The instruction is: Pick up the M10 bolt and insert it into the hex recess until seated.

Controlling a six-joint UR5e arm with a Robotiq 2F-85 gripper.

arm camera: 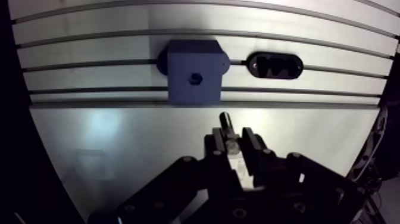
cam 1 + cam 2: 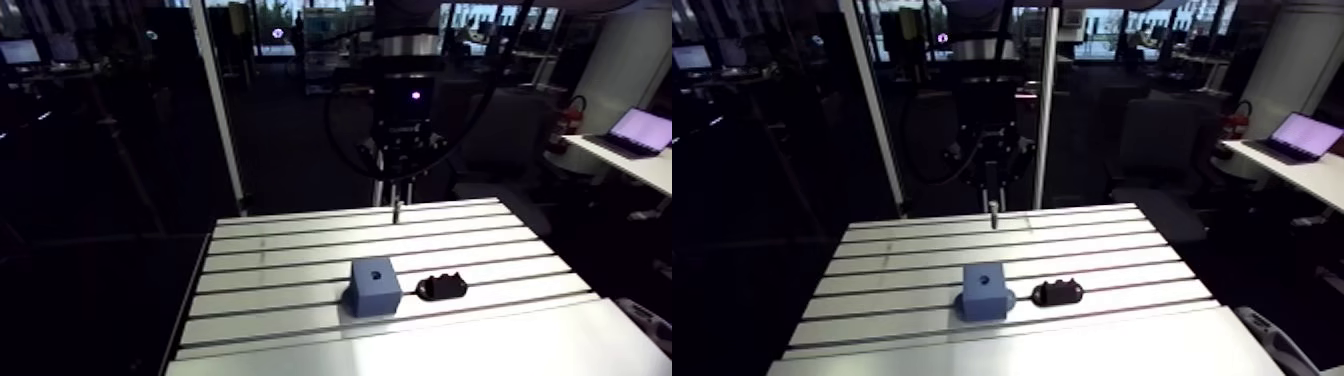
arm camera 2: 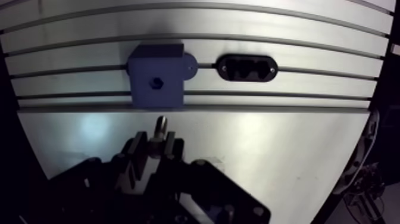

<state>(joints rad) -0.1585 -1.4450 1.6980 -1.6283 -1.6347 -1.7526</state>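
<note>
Carrying step, by the look of it: gripping the M10 bolt [image 1: 227,122] in the claw [image 1: 233,140], pinched between both fingers with one end poking out ahead of the fingertips. Hanging near the far edge of the surface [image 1: 119,137] in the arm view, well apart from the blue block [image 1: 193,71] and the hex recess [image 1: 194,78] in its top. From the wrist, looking onto that block ahead of the claw and a little to one side, with a black oval holder [image 1: 274,64] just beside it. Nothing inserted yet. Next, probably: cross to above the recess, line up the bolt's axis with the hole, lower straight, release only once seated
</note>
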